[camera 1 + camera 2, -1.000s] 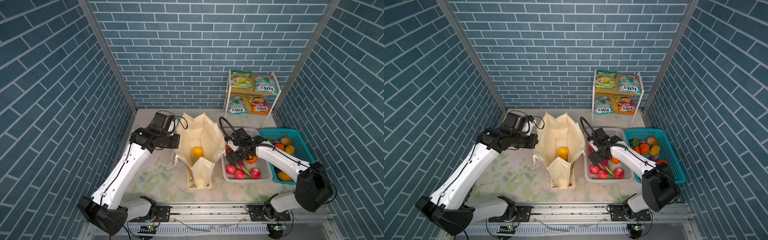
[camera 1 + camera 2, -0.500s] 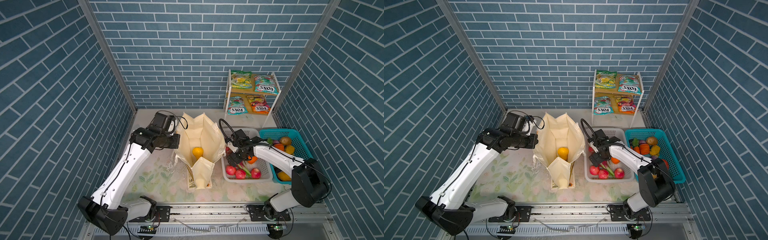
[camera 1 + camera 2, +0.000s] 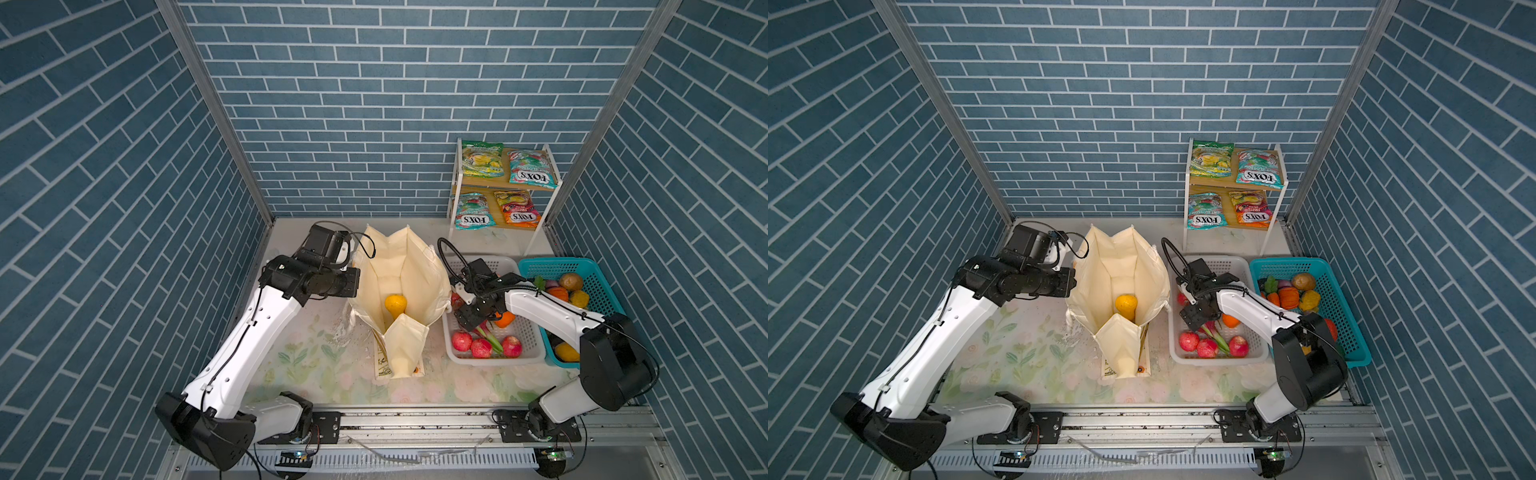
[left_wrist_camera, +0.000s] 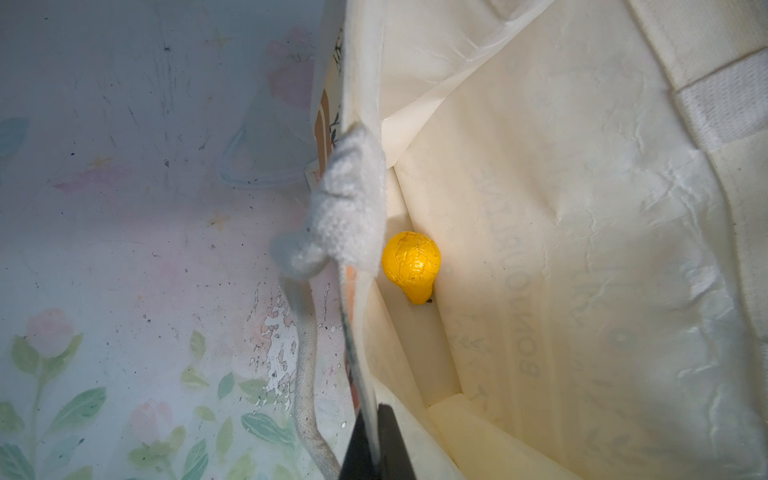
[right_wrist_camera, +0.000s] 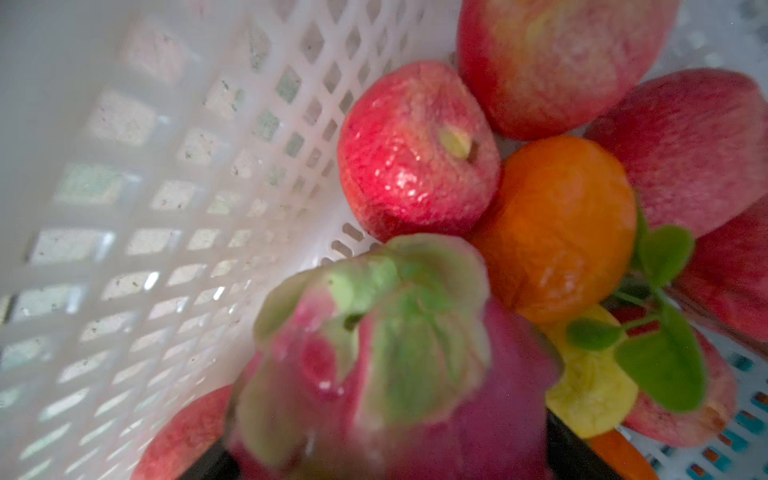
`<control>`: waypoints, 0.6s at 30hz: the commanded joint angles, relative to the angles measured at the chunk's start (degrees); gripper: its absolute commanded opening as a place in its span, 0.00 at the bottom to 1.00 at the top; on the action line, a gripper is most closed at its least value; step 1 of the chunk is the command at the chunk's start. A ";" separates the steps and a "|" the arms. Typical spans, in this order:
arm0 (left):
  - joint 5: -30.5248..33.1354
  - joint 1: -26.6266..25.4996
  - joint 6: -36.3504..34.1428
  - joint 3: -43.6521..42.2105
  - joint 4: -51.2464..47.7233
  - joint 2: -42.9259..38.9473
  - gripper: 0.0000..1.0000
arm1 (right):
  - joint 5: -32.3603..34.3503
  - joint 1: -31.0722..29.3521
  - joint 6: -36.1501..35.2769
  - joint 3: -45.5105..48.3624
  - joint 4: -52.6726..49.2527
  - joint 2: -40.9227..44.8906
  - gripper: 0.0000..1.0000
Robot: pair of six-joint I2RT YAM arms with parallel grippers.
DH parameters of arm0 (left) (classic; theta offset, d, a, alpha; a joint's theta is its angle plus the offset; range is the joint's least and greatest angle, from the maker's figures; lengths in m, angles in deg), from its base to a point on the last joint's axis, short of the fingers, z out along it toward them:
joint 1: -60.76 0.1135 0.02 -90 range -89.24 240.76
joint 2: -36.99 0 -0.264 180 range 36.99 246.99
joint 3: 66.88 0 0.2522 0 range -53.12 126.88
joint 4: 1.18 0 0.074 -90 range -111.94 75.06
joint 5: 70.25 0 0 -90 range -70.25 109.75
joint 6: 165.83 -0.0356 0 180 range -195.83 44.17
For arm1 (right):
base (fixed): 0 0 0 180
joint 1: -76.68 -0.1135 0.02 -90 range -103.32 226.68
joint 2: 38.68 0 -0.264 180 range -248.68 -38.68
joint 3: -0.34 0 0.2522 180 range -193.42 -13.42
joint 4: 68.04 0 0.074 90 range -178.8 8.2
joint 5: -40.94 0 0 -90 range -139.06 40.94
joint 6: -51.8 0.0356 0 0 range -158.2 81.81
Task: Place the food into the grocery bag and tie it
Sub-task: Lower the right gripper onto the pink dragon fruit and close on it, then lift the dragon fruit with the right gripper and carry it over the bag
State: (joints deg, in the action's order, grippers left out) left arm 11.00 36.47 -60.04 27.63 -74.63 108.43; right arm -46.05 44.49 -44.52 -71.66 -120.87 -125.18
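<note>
Right end effector [image 3: 468, 319] has shifted slightly, straddling the dragon fruit [image 5: 415, 374], grip unclear. Left end effector [image 4: 376, 444] pinches the grocery bag [image 3: 399, 266].

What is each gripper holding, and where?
Left gripper clamps the grocery bag by its top rim. Right gripper straddles the dragon fruit; hold cannot be told.

Cream grocery bag [image 3: 419, 274] upright and open, yellow fruit [image 3: 395, 304] inside, dragon fruit [image 5: 415, 365], apples [image 3: 461, 340], orange [image 3: 505, 320] in white basket [image 3: 532, 332]
</note>
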 commanded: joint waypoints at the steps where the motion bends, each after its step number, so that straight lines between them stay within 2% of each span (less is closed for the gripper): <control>1: 0.43 -0.23 -0.59 0.37 -0.45 -0.60 0.00 | 0.45 0.28 1.70 -2.07 -2.83 5.27 0.66; 7: 0.07 -0.15 -0.45 0.05 0.00 -0.48 0.00 | 3.58 0.53 4.18 -5.50 -7.88 14.36 0.63; 13: -0.24 -0.22 -0.49 0.11 0.60 -0.26 0.00 | 8.45 0.87 6.56 -12.81 -12.59 22.95 0.65; 18: -0.58 -0.20 -0.41 -0.15 1.03 -0.25 0.00 | 7.58 0.86 9.29 -19.98 -13.62 25.38 0.61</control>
State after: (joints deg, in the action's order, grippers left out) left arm 10.78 36.47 -60.04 27.63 -74.45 108.43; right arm -39.39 45.15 -38.40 -88.48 -132.02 -100.48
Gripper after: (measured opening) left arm 0.055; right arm 0.823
